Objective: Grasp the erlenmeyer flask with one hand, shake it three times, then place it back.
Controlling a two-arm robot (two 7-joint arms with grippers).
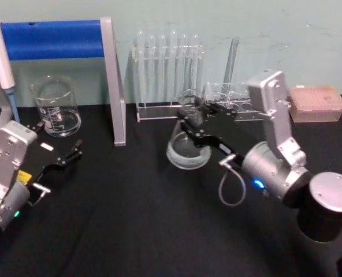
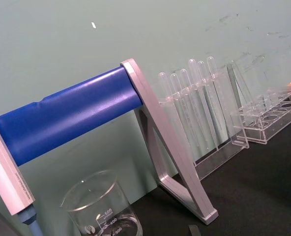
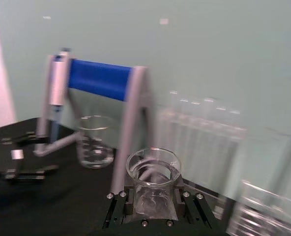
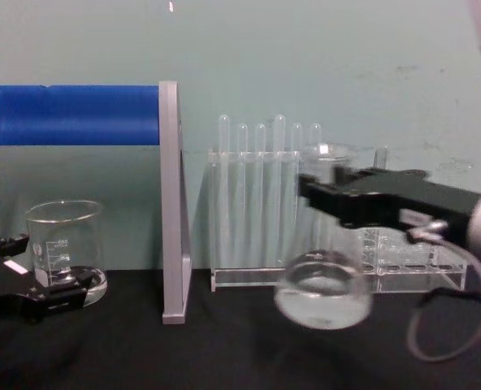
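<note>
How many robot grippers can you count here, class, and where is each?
2. The left gripper sits open near the beaker; the right gripper grips the tilted flask by its neck, before the tube rack.

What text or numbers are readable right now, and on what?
"600", "400", "300": beaker scale.
Flask: no readable marks.
Yellow label, left arm: too small to read.
White sticker, left gripper: unreadable.

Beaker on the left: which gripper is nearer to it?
Left. The left gripper sits just in front of the beaker; the right gripper is far across, holding the erlenmeyer flask.
</note>
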